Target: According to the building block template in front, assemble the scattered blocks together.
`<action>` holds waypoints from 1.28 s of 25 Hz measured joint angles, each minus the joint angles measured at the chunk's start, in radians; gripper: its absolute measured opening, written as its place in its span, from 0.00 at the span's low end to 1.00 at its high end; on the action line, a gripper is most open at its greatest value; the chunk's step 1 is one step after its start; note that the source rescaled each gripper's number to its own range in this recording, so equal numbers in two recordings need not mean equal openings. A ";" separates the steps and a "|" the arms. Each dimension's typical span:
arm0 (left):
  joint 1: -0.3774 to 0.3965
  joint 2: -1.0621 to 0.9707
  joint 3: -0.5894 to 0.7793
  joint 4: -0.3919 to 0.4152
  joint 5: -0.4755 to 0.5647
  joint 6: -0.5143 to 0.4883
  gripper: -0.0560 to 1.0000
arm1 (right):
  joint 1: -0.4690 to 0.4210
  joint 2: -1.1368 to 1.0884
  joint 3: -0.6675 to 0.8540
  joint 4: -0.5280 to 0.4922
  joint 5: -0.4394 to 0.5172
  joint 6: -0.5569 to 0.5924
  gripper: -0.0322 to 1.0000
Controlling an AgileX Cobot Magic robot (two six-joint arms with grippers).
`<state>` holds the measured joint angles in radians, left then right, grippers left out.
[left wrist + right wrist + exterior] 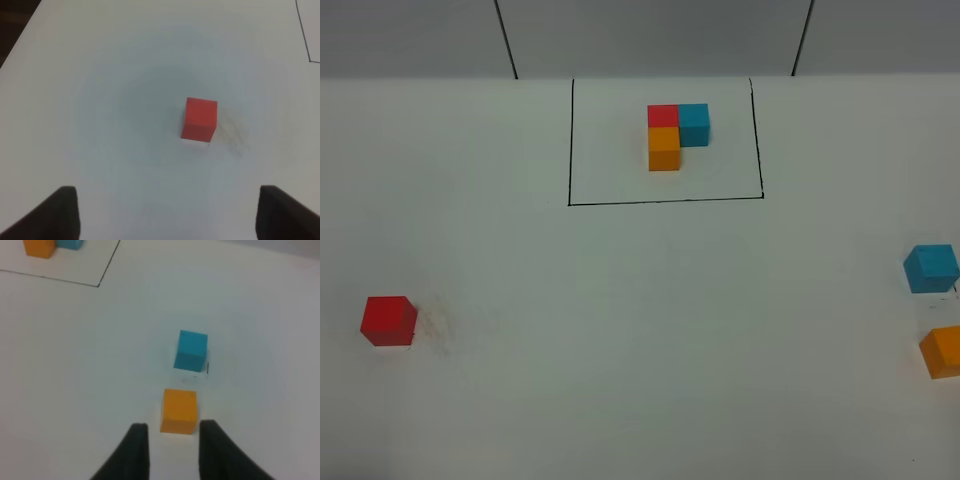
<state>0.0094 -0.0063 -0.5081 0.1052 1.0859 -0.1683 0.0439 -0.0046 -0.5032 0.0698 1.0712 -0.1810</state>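
The building block template (676, 132) is a red, blue and orange L-cluster inside a black drawn rectangle at the back middle. The scattered blocks lie apart: red (388, 320) at the left, light blue (931, 268) and orange (942, 351) at the right edge. In the left wrist view my left gripper (167, 215) is open and empty, short of the red block (200, 119). In the right wrist view my right gripper (172, 450) is open and empty just short of the orange block (179, 411), with the blue block (191, 351) beyond it. Neither gripper shows in the exterior view.
The white table (640, 330) stretches between the loose blocks. The table's edge shows dark in the left wrist view (12, 30). Part of the template and its black frame line (107, 267) shows in the right wrist view.
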 joint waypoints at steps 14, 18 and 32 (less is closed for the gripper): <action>0.000 0.000 0.000 0.000 0.000 0.000 0.66 | 0.000 0.000 0.000 0.000 0.000 0.000 0.03; 0.000 0.000 0.000 0.000 0.000 0.000 0.66 | 0.000 0.000 0.000 0.000 0.000 0.000 0.03; 0.000 0.416 -0.207 0.000 -0.008 0.007 0.66 | 0.000 0.000 0.000 0.000 0.000 0.000 0.03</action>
<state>0.0094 0.4097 -0.7148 0.1051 1.0778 -0.1609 0.0439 -0.0046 -0.5032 0.0698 1.0712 -0.1810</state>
